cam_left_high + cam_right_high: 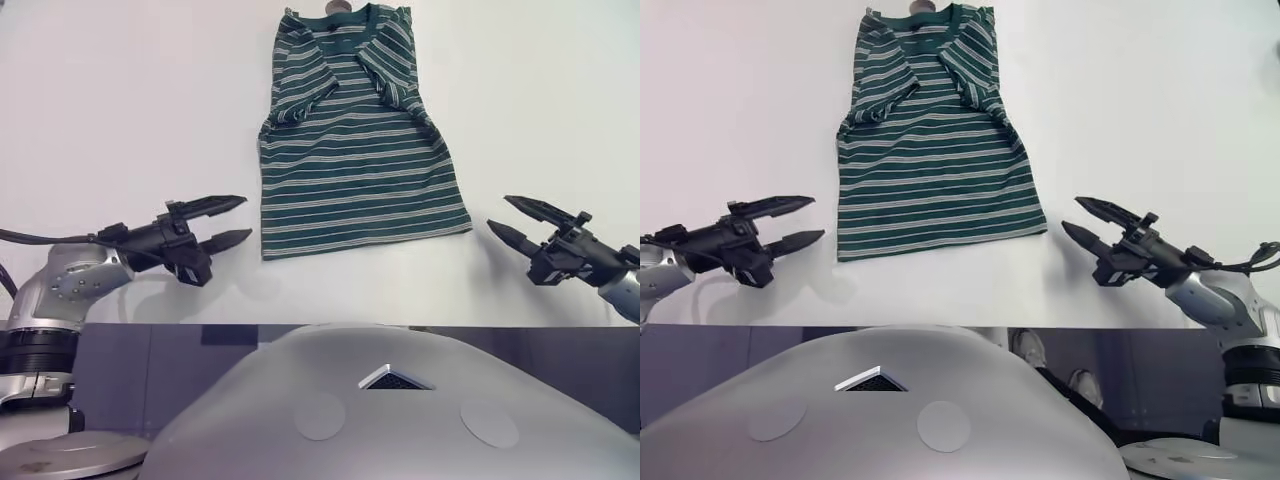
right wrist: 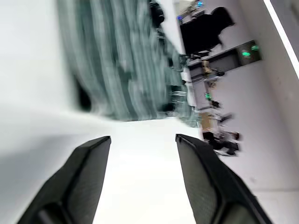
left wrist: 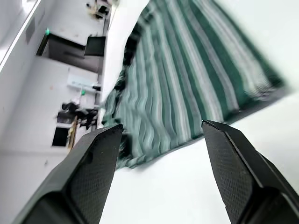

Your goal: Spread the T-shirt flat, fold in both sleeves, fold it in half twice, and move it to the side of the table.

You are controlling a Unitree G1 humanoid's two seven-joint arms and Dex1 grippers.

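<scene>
Left wrist view: partly cropped T-shirt [image 3: 187, 79]

T-shirt [image 1: 355, 150] — dark green with thin white stripes; table [image 1: 120, 110] white; both hands black.

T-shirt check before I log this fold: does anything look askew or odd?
Slightly. The T-shirt lies skewed on the table: its hem slants, with the left corner nearer the robot. The sleeves are folded unevenly: the right sleeve lies in a long diagonal, and the left sleeve is bunched.
</scene>
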